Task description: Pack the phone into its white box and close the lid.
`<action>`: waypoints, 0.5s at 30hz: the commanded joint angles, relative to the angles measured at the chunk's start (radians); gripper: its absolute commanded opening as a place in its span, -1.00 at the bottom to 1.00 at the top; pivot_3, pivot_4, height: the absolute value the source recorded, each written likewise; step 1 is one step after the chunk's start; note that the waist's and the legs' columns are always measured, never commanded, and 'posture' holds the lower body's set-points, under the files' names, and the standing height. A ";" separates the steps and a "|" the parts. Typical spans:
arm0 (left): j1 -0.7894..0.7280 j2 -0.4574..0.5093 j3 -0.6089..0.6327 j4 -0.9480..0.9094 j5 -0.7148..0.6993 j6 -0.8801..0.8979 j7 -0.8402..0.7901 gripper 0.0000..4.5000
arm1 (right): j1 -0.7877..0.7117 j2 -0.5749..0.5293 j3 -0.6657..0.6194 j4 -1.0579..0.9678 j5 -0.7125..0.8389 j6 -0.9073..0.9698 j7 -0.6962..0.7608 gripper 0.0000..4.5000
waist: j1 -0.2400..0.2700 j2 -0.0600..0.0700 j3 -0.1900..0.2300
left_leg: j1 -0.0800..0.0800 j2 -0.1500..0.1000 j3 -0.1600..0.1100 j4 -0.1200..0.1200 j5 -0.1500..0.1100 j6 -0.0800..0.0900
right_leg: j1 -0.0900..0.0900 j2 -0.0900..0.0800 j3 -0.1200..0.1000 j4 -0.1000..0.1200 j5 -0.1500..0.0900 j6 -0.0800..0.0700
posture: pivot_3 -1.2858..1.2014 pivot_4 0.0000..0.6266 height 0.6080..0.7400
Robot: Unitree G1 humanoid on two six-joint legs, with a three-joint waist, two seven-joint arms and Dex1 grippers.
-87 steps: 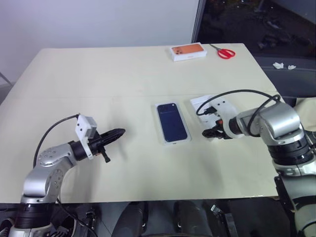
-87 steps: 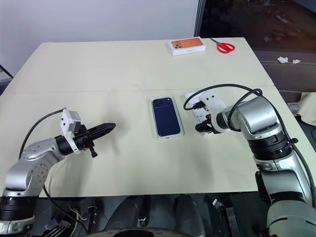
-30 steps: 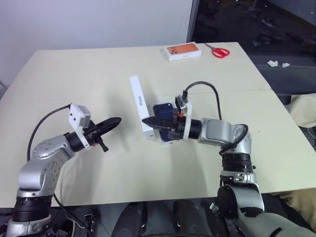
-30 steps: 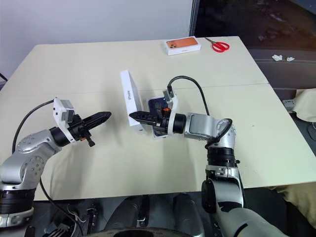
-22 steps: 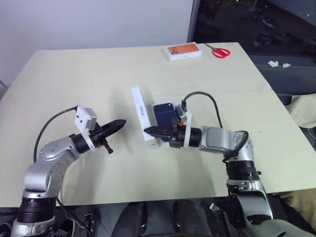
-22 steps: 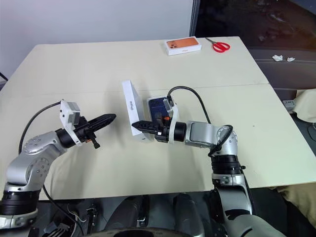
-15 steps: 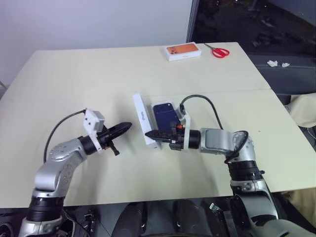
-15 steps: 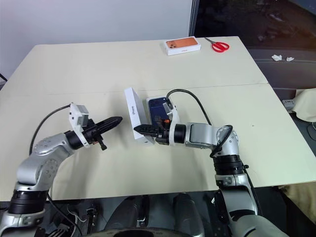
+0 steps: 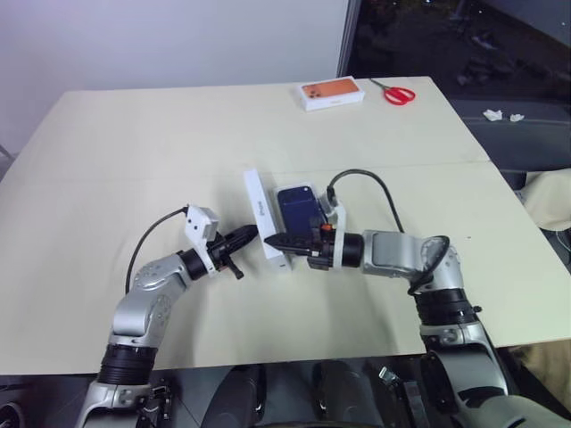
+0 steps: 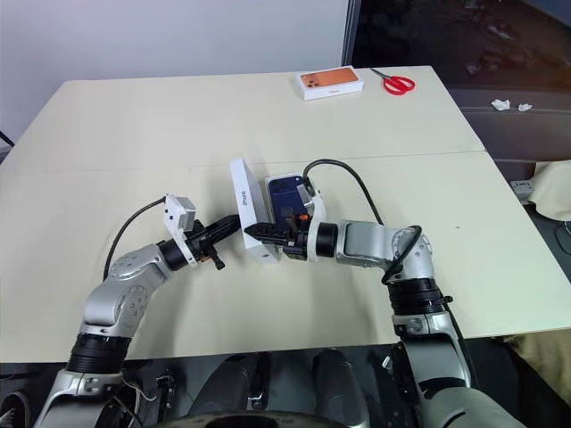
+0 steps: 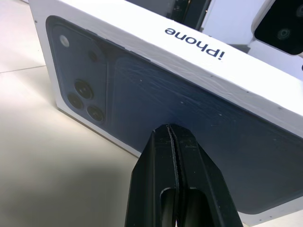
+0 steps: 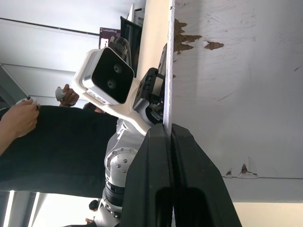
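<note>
On the surface (image 9: 134, 160), the lid (image 9: 266, 219) stands tilted on its long edge beside the phone (image 9: 301, 207) in the white box (image 9: 332, 211). Both end effectors are pinched closed: left end effector (image 9: 248, 234) empty at its printed face, right end effector (image 9: 272, 241) holding its edge.

The phone (image 9: 299, 208) is partly covered by the right tool (image 9: 270, 241), and the white box beneath it can be made out.
</note>
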 commanded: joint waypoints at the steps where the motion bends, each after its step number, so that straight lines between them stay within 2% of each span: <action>1: -0.016 -0.008 0.001 -0.050 -0.007 -0.016 0.003 -0.99 | -0.020 0.002 0.009 0.000 0.025 0.000 0.018 -0.87 | 0.000 0.000 0.000 | 0.000 0.000 0.000 0.000 0.000 0.000 | 0.000 0.000 0.000 0.000 0.000 0.000 | 0.03 -0.52 1.00; 3: -0.019 -0.017 -0.007 -0.057 -0.004 -0.012 0.011 -1.00 | -0.032 -0.005 0.011 0.021 0.025 -0.004 0.018 -0.58 | 0.000 0.000 0.000 | 0.000 0.000 0.000 0.000 0.000 0.000 | 0.000 0.000 0.000 0.000 0.000 0.000 | 0.03 -0.52 1.00; 8: -0.019 -0.040 -0.023 -0.068 -0.002 -0.009 0.020 -1.00 | -0.064 -0.086 0.024 0.043 0.014 0.006 0.040 0.54 | 0.008 0.000 0.000 | 0.000 0.000 0.000 0.001 0.000 0.000 | 0.001 0.000 0.000 0.000 0.000 0.000 | 0.03 -0.52 1.00; 10: -0.019 -0.043 -0.026 -0.076 -0.004 -0.004 0.023 -1.00 | -0.072 -0.149 0.025 0.020 -0.045 0.042 0.094 0.97 | 0.017 0.000 0.000 | 0.000 0.000 0.000 0.001 0.000 0.001 | 0.001 0.000 0.000 0.000 0.000 0.000 | 0.03 -0.52 1.00; 15: -0.030 -0.052 -0.036 -0.071 -0.005 -0.005 0.024 -1.00 | -0.132 -0.306 -0.021 0.019 -0.137 0.092 0.264 0.97 | 0.025 0.000 0.000 | 0.000 0.000 0.000 0.002 -0.001 0.001 | 0.001 0.000 0.000 0.000 0.000 0.000 | 0.03 -0.52 1.00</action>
